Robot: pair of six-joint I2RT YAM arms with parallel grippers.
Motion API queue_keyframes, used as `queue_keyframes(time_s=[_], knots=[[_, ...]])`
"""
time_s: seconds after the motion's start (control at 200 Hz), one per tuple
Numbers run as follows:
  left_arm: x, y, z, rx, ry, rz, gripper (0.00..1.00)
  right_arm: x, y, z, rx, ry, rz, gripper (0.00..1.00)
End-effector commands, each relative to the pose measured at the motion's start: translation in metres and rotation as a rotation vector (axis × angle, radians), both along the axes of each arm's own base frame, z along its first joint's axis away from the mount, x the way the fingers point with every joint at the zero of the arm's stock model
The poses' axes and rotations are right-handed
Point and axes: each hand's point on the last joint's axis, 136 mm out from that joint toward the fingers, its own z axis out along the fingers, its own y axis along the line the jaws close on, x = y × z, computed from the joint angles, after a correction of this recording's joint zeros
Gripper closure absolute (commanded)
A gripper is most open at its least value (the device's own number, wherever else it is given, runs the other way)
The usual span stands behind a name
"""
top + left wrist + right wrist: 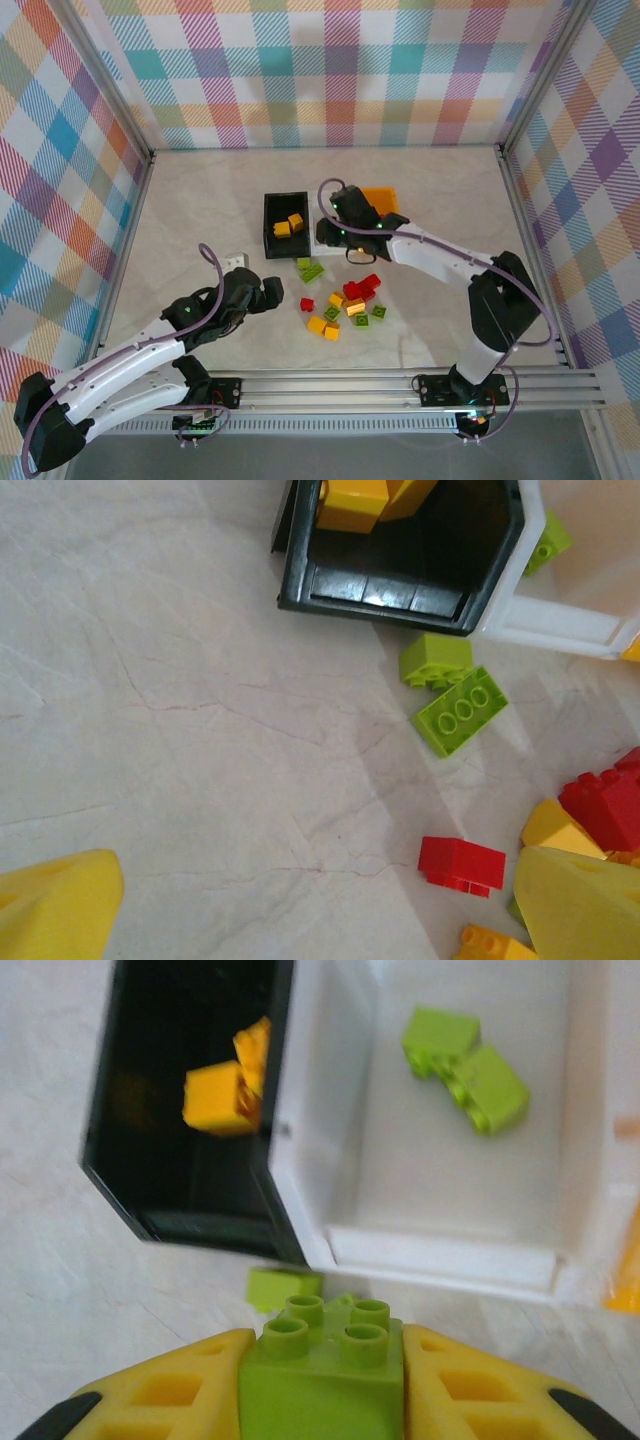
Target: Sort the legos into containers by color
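Observation:
My right gripper (pixel 325 1345) is shut on a lime green lego (pixel 325 1380), held just short of the white container's (pixel 440 1250) near wall. In the top view the right gripper (pixel 342 222) hangs over that white container (pixel 322 236). Two green legos (pixel 465 1065) lie inside it. The black container (pixel 283 225) to its left holds yellow legos (pixel 225 1090). The translucent orange container (pixel 383 197) stands to the right of the white one. My left gripper (pixel 283 292) is open over bare table, its yellow fingers (pixel 55 905) wide apart. A lone red lego (pixel 462 865) lies to its right.
Loose red, yellow and green legos (pixel 348 305) are heaped in the middle of the table. Two green legos (pixel 450 690) lie by the black container's (pixel 400 580) near corner. Checked walls enclose the table, and a rail (pixel 400 385) runs along its near edge.

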Motion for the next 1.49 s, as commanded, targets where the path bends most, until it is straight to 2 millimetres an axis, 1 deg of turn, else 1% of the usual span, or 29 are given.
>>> queue_keyframes(time_s=[0.0, 0.115, 0.19, 0.225, 0.29, 0.35, 0.42, 0.515, 0.575, 0.585, 0.66, 0.67, 0.695, 0.82, 0.895, 1.03, 1.1, 1.165, 1.215, 1.34, 1.41, 1.455, 1.465, 1.49], knots=[[-0.001, -0.008, -0.005, -0.028, 0.014, -0.036, 0.0, 0.023, -0.004, -0.026, -0.067, 0.039, -0.034, 0.61], [-0.004, -0.016, -0.012, -0.018, 0.048, -0.082, 0.0, 0.046, 0.006, -0.037, -0.086, 0.056, -0.034, 0.59], [-0.006, -0.025, -0.018, -0.025, 0.072, -0.128, 0.0, 0.057, 0.011, -0.04, -0.092, 0.06, -0.029, 0.54], [-0.006, -0.03, -0.02, -0.032, 0.085, -0.151, 0.0, 0.06, 0.013, -0.04, -0.093, 0.056, -0.019, 0.49], [-0.007, -0.042, -0.023, -0.04, 0.107, -0.199, 0.0, 0.062, 0.016, -0.031, -0.087, 0.042, -0.006, 0.34], [-0.006, -0.05, -0.024, -0.037, 0.126, -0.23, 0.02, 0.06, 0.015, -0.017, -0.072, 0.017, 0.004, 0.29], [-0.007, -0.061, -0.027, -0.036, 0.147, -0.269, 0.04, 0.051, 0.009, -0.003, -0.057, -0.014, 0.007, 0.26], [-0.01, -0.078, -0.035, -0.049, 0.175, -0.321, 0.06, 0.034, -0.005, 0.007, -0.035, -0.033, 0.0, 0.24], [-0.011, -0.088, -0.043, -0.044, 0.196, -0.35, 0.08, 0.021, -0.015, 0.004, -0.037, -0.024, -0.002, 0.24], [-0.011, -0.09, -0.044, -0.043, 0.199, -0.353, 0.08, 0.016, -0.019, 0.002, -0.041, -0.018, -0.002, 0.24], [-0.012, -0.099, -0.055, -0.015, 0.227, -0.376, 0.09, 0.001, -0.032, 0.001, -0.04, -0.019, -0.009, 0.24], [-0.008, -0.104, -0.053, -0.026, 0.212, -0.381, 0.1, -0.001, -0.035, 0.0, -0.041, -0.018, -0.01, 0.23], [-0.006, -0.109, -0.054, -0.028, 0.206, -0.39, 0.1, -0.006, -0.039, -0.001, -0.043, -0.018, -0.013, 0.23], [0.002, -0.126, -0.068, -0.002, 0.229, -0.415, 0.14, -0.025, -0.06, 0.004, -0.044, -0.038, -0.038, 0.23], [0.009, -0.129, -0.076, 0.038, 0.248, -0.406, 0.17, -0.033, -0.07, 0.008, -0.042, -0.052, -0.048, 0.22], [0.015, -0.123, -0.09, 0.105, 0.263, -0.38, 0.26, -0.043, -0.079, 0.015, -0.03, -0.071, -0.054, 0.22], [0.017, -0.121, -0.095, 0.127, 0.265, -0.375, 0.31, -0.047, -0.083, 0.014, -0.029, -0.07, -0.058, 0.22], [0.018, -0.121, -0.099, 0.145, 0.27, -0.375, 0.37, -0.051, -0.086, 0.013, -0.025, -0.068, -0.064, 0.22], [0.018, -0.123, -0.101, 0.149, 0.274, -0.383, 0.45, -0.053, -0.088, 0.012, -0.023, -0.068, -0.068, 0.22], [0.016, -0.122, -0.1, 0.154, 0.283, -0.387, 0.61, -0.058, -0.098, 0.009, -0.037, -0.074, -0.091, 0.21], [0.015, -0.12, -0.094, 0.158, 0.278, -0.386, 0.66, -0.06, -0.105, 0.005, -0.055, -0.068, -0.111, 0.21], [0.016, -0.122, -0.086, 0.145, 0.258, -0.391, 0.67, -0.061, -0.11, 0.001, -0.064, -0.06, -0.13, 0.21], [0.014, -0.119, -0.085, 0.156, 0.27, -0.391, 0.67, -0.061, -0.112, 0.0, -0.066, -0.057, -0.134, 0.21], [0.013, -0.119, -0.08, 0.154, 0.266, -0.392, 0.68, -0.063, -0.115, -0.004, -0.073, -0.049, -0.145, 0.21]])
